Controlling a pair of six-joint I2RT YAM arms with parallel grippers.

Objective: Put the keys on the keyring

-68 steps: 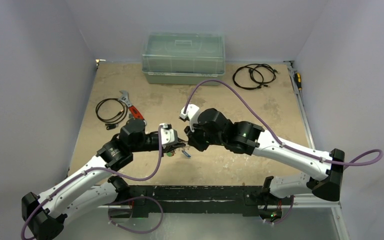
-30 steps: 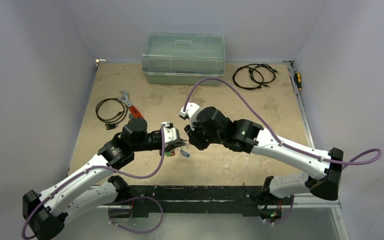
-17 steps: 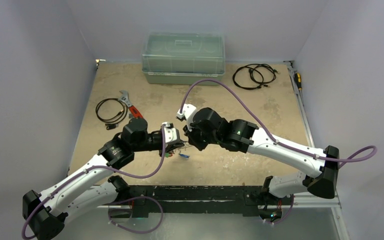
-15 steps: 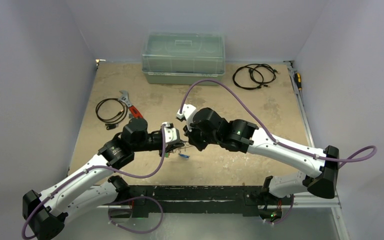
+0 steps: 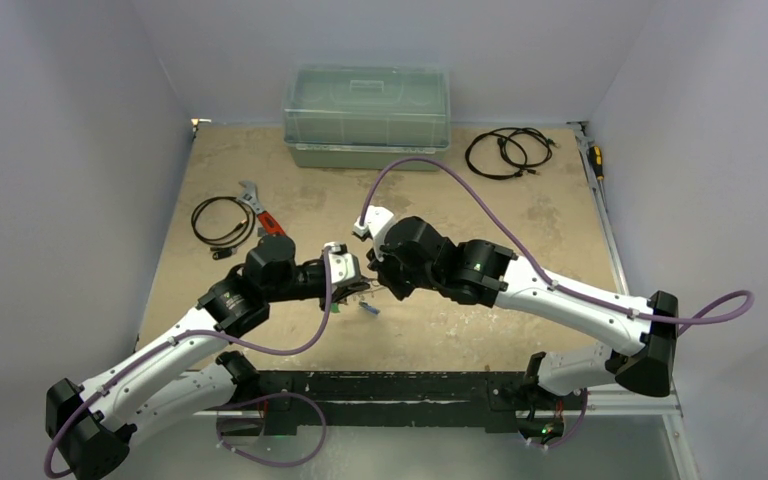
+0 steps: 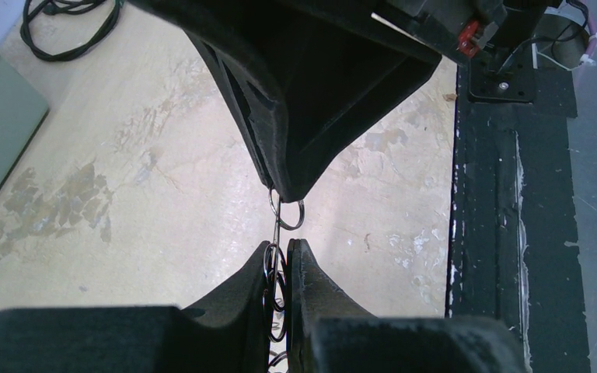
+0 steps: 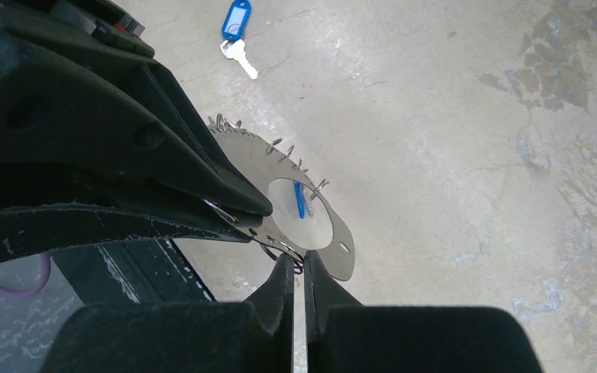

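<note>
Silvery keyring gripped by left jaws; right jaws clenched on its edge

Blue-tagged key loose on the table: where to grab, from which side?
Probably the blue tag, not the silver blade. The key lies flat on the table, so come straight down, jaws across the tag's short width: its long straight edges suit a pinch better than the thin blade.

l hand, r hand clamped, tip to tip
</note>
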